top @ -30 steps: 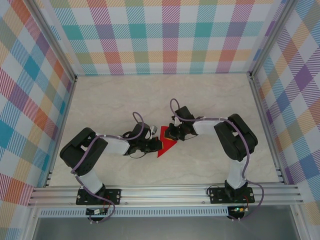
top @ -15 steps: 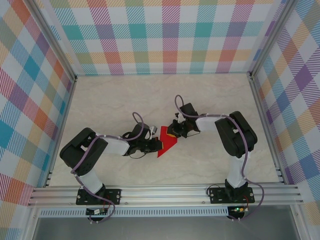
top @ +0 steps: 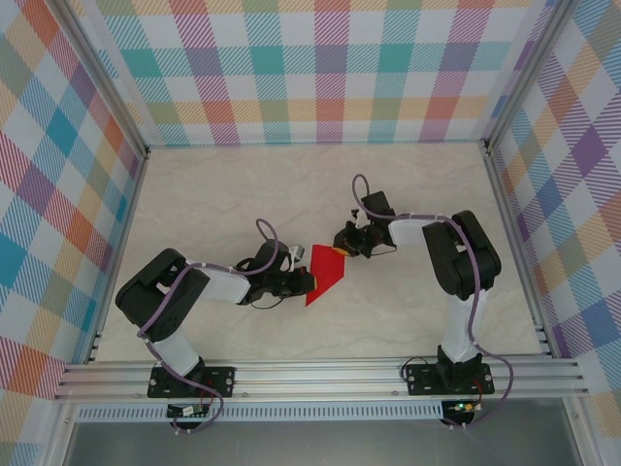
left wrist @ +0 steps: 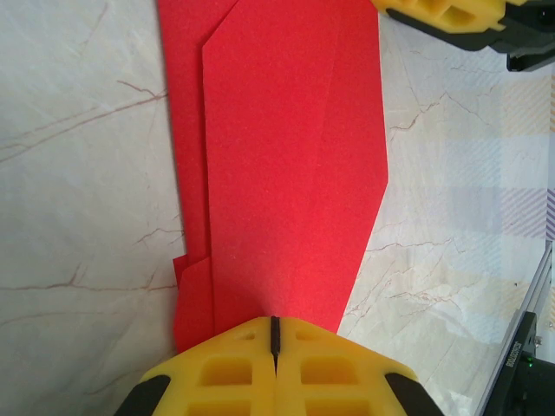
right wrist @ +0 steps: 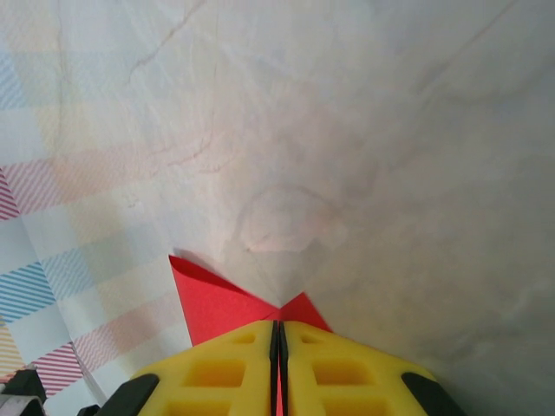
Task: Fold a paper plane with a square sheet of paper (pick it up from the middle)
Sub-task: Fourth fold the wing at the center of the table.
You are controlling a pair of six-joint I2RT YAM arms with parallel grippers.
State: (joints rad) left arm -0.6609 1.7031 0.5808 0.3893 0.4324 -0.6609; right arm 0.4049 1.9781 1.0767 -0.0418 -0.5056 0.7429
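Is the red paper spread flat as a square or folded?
Folded: the red paper shows overlapping layers, crease edges and an angular, non-square outline.

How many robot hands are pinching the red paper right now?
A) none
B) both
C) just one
B: the left gripper is shut on one end of the folded red paper, and the right gripper is shut on the far end, with red corners poking out past its yellow fingers.
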